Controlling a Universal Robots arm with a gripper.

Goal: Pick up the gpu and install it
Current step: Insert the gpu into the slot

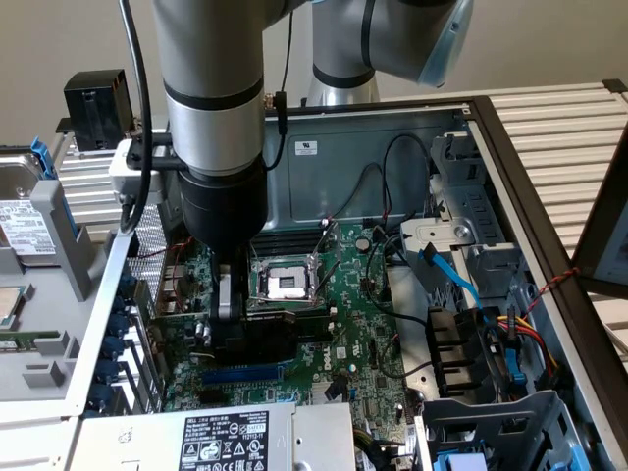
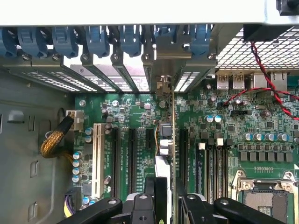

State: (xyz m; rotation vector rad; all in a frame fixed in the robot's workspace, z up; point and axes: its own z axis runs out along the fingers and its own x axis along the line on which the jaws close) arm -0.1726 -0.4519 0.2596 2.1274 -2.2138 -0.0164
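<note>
One graphics card (image 2: pixel 172 140) is what matters here. It stands on edge over the motherboard (image 2: pixel 126 112), among the long black slots near the board's middle. Its silver bracket (image 2: pixel 163 70) reaches the row of blue clips (image 2: pixel 98 39) past the board's rear edge. The claw (image 2: pixel 164 198) is clenched on the card, with a finger against either face. In the exterior view the claw (image 1: pixel 231 314) sits low over the motherboard (image 1: pixel 363 324), just beside the processor socket (image 1: pixel 280 283), with the dark card (image 1: pixel 270 339) under it.

We judge the step in hand to be seating the card in its slot. Whether its lower edge has entered the slot, we cannot tell.

To do this well, we want the card upright and running exactly along the slot, not skewed across it. The bracket should slide down flat against the opening at the board's rear edge rather than catching on the metal there. The push should go straight down toward the motherboard and be even along the card's length, because a tilt would jam one end. A firm grip matters too, so the thin card does not slip between the fingers under load.
</note>
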